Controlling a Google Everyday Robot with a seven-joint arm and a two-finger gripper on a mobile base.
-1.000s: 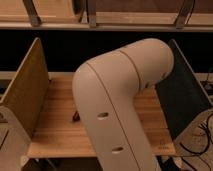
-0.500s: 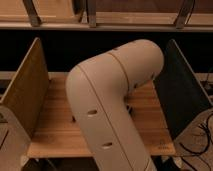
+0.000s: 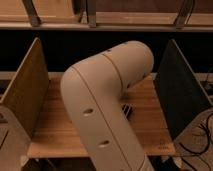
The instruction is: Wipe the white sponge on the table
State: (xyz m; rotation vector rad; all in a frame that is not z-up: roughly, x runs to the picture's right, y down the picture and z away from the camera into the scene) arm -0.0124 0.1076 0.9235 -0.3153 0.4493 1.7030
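Observation:
My large cream arm (image 3: 105, 100) fills the middle of the camera view and hides most of the light wooden plank table (image 3: 55, 125). The white sponge is hidden. My gripper is behind the arm, over the middle of the table. Only a small dark part (image 3: 128, 110), which may belong to it, shows at the arm's right edge.
A tan upright side panel (image 3: 27, 90) stands at the table's left and a dark one (image 3: 180, 95) at its right. A shelf rail (image 3: 110, 22) runs along the back. Cables (image 3: 202, 135) hang at the right.
The arm's elbow has swung to the left across the view and now covers more of the table's left half. A small dark item seen left of the arm earlier is now hidden.

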